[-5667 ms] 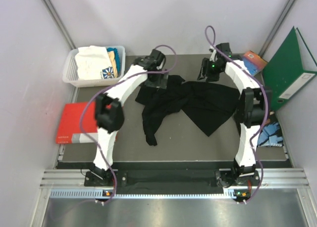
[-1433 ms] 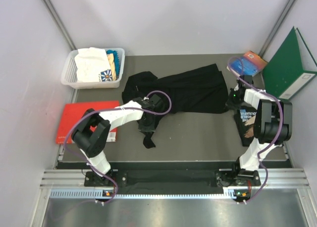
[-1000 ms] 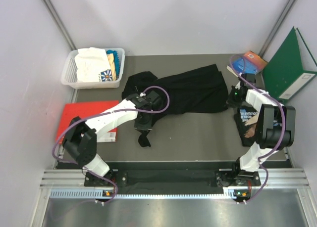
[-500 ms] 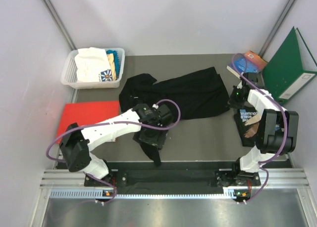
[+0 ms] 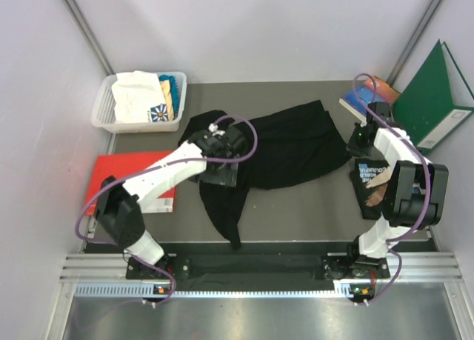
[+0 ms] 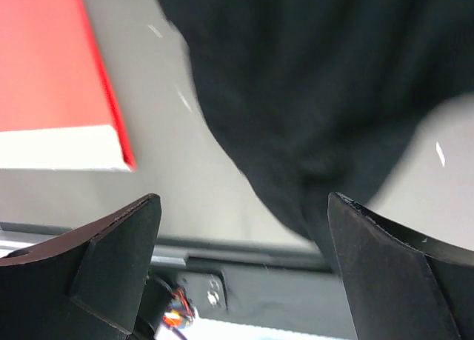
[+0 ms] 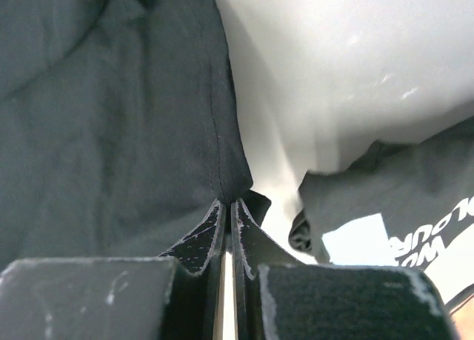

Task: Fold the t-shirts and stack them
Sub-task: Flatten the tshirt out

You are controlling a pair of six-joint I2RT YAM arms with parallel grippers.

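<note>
A large black t-shirt [image 5: 296,144] lies spread across the middle of the table, with one end trailing toward the front edge [image 5: 231,225]. My left gripper [image 5: 221,175] hovers over the shirt's left part, open, with nothing between its fingers [image 6: 111,258]. In the left wrist view the black t-shirt [image 6: 318,95] fills the top right. My right gripper [image 5: 354,146] is at the shirt's right edge, shut on the hem of the black t-shirt [image 7: 111,118], which runs into the right gripper [image 7: 227,205]. White t-shirts [image 5: 137,95] and a teal one [image 5: 172,84] lie in the basket.
A white basket [image 5: 104,107] stands at the back left. A red book [image 5: 122,178] lies at the left edge, also in the left wrist view [image 6: 44,58]. A black printed t-shirt lies under the right arm. A blue book [image 5: 370,95] and a green binder [image 5: 437,95] are at the back right.
My left gripper has opened and let go of the black shirt, then moved back from the front edge. The released end now trails toward the front. The right gripper has shut.
</note>
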